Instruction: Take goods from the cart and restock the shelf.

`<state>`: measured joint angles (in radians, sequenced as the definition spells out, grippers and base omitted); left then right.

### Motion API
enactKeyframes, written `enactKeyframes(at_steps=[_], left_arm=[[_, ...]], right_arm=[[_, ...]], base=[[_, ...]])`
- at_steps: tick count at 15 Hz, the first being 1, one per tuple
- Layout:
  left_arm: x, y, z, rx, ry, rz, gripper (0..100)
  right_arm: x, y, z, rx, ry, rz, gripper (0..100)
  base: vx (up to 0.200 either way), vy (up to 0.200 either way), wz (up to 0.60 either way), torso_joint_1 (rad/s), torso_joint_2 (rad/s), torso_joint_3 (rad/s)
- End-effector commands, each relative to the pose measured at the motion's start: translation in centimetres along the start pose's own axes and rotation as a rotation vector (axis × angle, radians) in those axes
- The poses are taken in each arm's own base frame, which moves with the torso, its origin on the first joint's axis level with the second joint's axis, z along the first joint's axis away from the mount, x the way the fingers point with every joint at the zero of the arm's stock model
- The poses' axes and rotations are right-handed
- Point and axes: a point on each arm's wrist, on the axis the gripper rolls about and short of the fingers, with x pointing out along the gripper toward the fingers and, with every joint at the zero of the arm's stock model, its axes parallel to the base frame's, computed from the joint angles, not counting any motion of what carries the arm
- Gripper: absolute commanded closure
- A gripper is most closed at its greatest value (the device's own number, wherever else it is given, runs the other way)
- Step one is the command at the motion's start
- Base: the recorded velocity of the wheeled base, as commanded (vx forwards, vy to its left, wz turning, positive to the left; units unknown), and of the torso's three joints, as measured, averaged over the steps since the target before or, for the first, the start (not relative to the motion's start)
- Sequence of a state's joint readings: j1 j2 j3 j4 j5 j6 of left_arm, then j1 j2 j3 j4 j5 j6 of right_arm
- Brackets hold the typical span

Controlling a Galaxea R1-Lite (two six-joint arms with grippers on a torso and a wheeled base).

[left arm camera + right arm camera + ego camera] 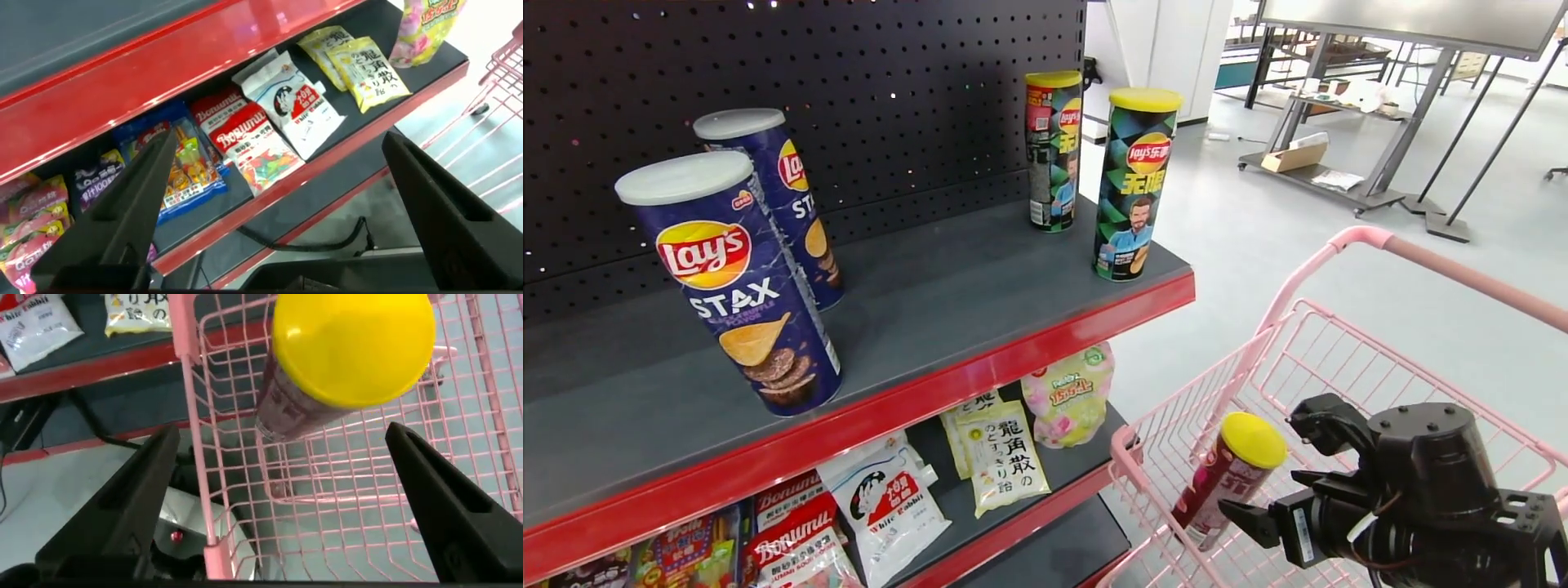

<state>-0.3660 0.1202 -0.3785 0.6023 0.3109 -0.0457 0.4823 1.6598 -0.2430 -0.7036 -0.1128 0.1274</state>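
Your right gripper (pixel 1262 459) spread wide beside can (pixel 1225 482) in cart (pixel 1339 245), not yet grasped. Left gripper (pixel 278 143) spread, empty. Shelf (pixel 980 278) holds four cans (pixel 743 286); this one remains.

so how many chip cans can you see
5. Top shelf: front blue can, rear blue can on the left; front green can, rear green can on the right. Red can in the cart. More may be hidden there.

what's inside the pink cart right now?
One chip can with a yellow lid, tilted, by the shelf-side wall of the cart. The right gripper and its wrist cover the near corner; can't tell what's there.
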Motion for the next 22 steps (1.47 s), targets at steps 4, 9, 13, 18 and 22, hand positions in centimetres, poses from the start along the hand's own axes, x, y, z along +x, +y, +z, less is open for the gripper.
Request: enactKeyframes(at_steps=[4,9,13,18,22], left_arm=[[0.0,0.0,0.1,-0.001,-0.002,0.001,0],[0.0,0.0,0.1,-0.001,0.000,0.001,0],[0.0,0.0,0.0,0.000,0.003,0.001,0],[0.0,0.0,0.1,0.000,0.001,0.001,0],[0.1,0.0,0.0,0.001,0.004,0.000,0]], right_arm=[[2.6,-1.1,0.4,0.083,-0.004,-0.052,0],[4.1,-0.9,0.0,0.095,-0.060,-0.057,0],[4.9,-0.1,-0.5,0.100,-0.075,-0.037,0],[6.7,0.7,-1.5,0.102,-0.114,-0.055,0],[6.7,0.5,-1.8,0.101,-0.122,-0.061,0]], base=[[0.000,0.000,0.00,0.000,0.00,0.000],[0.000,0.000,0.00,0.000,0.00,0.000],[0.000,0.000,0.00,0.000,0.00,0.000],[0.000,0.000,0.00,0.000,0.00,0.000],[0.000,0.000,0.00,0.000,0.00,0.000]])
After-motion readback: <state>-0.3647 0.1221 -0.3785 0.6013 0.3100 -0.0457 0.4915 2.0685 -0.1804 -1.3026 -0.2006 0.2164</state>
